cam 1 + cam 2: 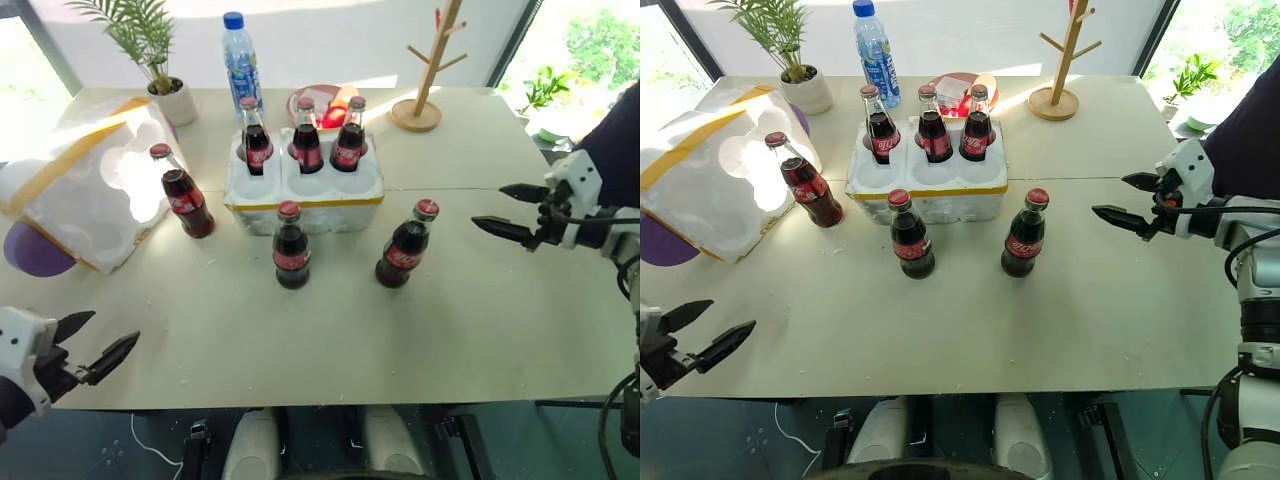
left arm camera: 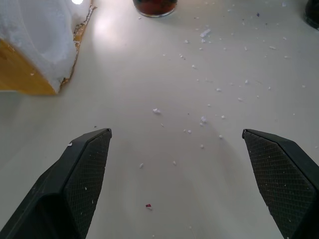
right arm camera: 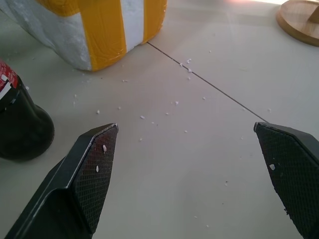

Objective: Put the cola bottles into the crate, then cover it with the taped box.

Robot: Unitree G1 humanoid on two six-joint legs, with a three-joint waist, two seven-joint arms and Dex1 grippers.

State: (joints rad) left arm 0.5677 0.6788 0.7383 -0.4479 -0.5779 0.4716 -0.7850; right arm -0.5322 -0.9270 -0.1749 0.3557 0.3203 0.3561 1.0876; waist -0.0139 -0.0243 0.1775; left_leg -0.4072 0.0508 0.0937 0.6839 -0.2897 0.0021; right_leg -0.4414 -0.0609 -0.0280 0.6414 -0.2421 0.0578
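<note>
Crate [image 1: 303, 188] sits mid-bench with three cola bottles standing in its far row of wells: one at the left [image 1: 255, 137], one in the middle [image 1: 306, 137], one at the right [image 1: 349, 135]. The near three wells are bare. Three more bottles stand loose on the bench [image 1: 480, 330]: one [image 1: 184, 193] just left of the crate, beside the taped box; one [image 1: 290, 246] close in front of the crate; one [image 1: 405, 246] in front of its right corner.

Taped box [image 1: 85, 180] lies tipped on its side at the left of the bench, hollow facing the crate, so the covering step is not begun.

By that count the loading looks half done: three bottles to seat, then the box to lift over.

Left pincer [image 1: 88, 351] hangs low at the near left edge, jaws spread wide and holding nothing. Right pincer [image 1: 512, 210] hovers at the right, jaws likewise wide apart and empty, pointing toward the nearest loose bottle but well apart from it.
</note>
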